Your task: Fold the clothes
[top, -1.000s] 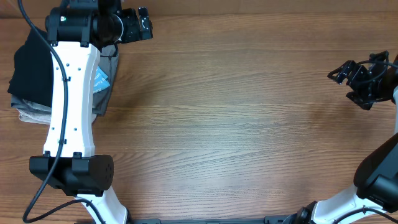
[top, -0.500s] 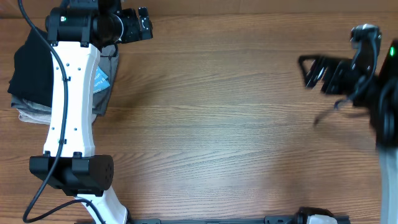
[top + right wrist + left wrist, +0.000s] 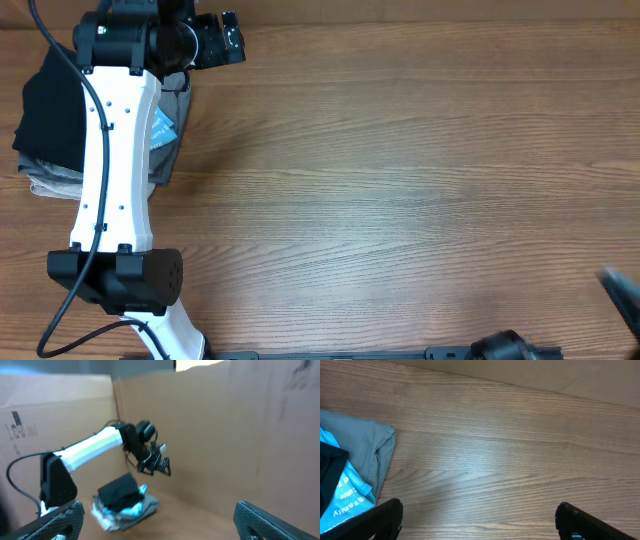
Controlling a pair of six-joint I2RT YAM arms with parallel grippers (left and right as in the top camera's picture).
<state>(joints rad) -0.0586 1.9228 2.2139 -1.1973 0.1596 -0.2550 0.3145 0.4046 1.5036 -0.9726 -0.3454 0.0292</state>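
Observation:
The black T-shirt lies folded on top of a pile of garments at the table's far left. It also shows in the right wrist view, and as a black corner in the left wrist view. My left gripper is open and empty above bare wood just right of the pile; its fingers are wide apart in the left wrist view. My right gripper is open and empty, raised high and facing the pile from far off. Only a dark blurred piece of the right arm shows in the overhead view.
Under the black shirt lie a light-blue patterned garment and a folded grey garment. The left arm's white link crosses over the pile. Cardboard walls stand behind the table.
My right arm has swung up from the right edge and gone almost out of the overhead view at the bottom right. The left arm and the pile have not moved.

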